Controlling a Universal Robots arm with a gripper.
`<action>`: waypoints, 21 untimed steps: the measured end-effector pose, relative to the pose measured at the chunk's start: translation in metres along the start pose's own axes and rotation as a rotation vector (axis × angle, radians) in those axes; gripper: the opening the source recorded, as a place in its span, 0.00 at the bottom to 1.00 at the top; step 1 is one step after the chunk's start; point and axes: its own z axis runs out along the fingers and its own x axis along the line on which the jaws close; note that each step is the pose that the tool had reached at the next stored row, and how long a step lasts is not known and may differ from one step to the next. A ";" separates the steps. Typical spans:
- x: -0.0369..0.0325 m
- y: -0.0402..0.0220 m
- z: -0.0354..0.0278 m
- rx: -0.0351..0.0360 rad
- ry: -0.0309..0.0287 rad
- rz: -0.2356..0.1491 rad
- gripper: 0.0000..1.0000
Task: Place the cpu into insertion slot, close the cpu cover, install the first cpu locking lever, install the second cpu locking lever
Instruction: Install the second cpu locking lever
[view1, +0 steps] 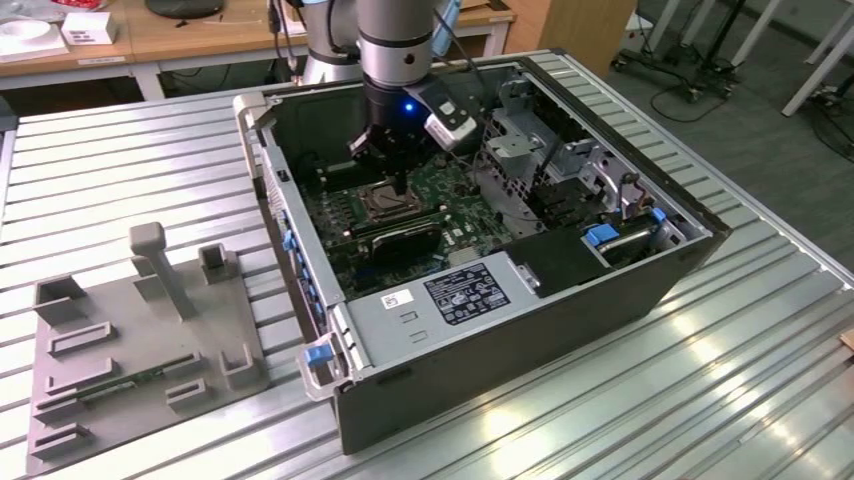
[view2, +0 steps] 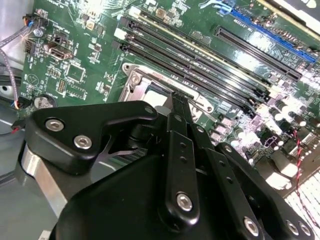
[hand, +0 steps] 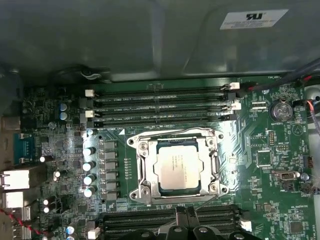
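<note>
Sitting flat in the insertion slot (hand: 178, 167), centre of the first wrist view: the cpu (hand: 178, 169), grey face up, edges square to the socket. Framed by the cpu cover (hand: 145, 167), apparently already down around the chip, window over its middle. Can't confirm from these frames whether either locking lever is latched.

Hanging just above the socket in the exterior view, upper centre: gripper (view1: 396, 187), fingers look pressed together to a narrow tip, nothing pinched.

Judging step in hand as lever work. To do it well: come down beside the cover, not on the chip; push each lever along its own arc; keep clear of the memory slots (hand: 160, 106) right above the socket.
</note>
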 end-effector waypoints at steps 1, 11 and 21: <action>0.0001 -0.0002 0.0011 -0.0001 0.0000 0.000 0.11; 0.0014 -0.0036 0.0066 -0.0001 -0.0001 0.000 0.11; 0.0034 -0.0038 0.0073 0.0000 0.0000 0.000 0.11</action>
